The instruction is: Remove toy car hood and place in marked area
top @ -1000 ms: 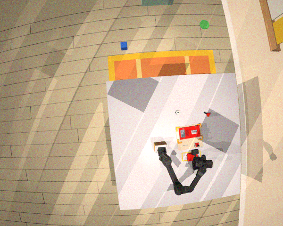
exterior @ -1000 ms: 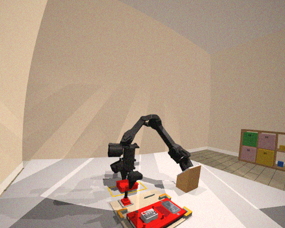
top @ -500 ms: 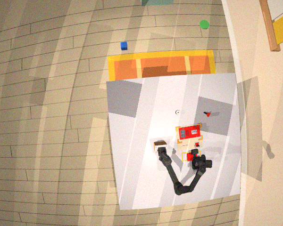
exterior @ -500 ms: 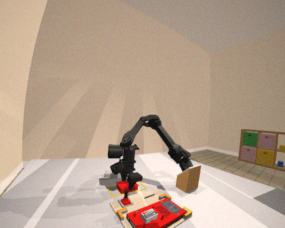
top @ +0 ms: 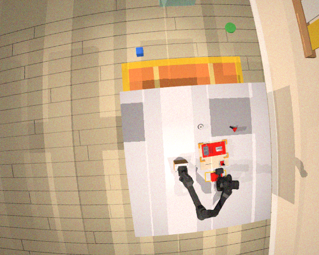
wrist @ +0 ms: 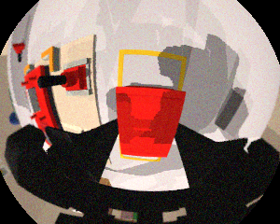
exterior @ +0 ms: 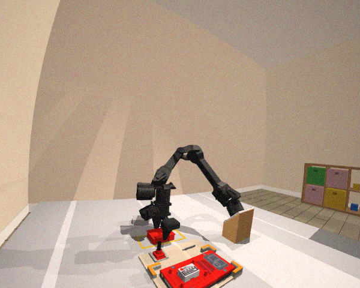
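Writing on the small white label (top: pixel 219 149) atop the red toy car (top: pixel 212 150) is too blurred to read, and no other brand or text shows on the brown box (top: pixel 180 162) at the car's 9 o'clock. At the car's 6 o'clock in the top view, the red hood (exterior: pixel 155 236) rests on the table (top: pixel 143 164) inside the yellow marked area (exterior: pixel 141 245). The gripper (exterior: pixel 163 234) reaches down over the hood with its fingers (exterior: pixel 168 227) spread wide to the hood's width, apparently against its sides.
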Action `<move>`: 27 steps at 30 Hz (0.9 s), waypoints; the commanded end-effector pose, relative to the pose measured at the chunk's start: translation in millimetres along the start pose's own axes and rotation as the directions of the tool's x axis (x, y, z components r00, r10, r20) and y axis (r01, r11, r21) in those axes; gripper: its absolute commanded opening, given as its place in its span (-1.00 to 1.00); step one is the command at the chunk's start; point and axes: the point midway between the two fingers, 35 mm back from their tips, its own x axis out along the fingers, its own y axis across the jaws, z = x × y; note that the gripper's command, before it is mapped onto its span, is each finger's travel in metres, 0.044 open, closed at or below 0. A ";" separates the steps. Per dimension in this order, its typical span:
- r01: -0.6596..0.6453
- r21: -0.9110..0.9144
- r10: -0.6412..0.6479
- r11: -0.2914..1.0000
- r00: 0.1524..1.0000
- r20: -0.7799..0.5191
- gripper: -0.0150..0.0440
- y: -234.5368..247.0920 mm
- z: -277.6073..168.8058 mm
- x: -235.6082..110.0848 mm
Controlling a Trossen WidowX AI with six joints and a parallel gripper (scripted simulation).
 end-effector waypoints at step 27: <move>0.003 0.000 -0.003 1.000 1.000 -0.011 1.00 1.2 1.5 -75.4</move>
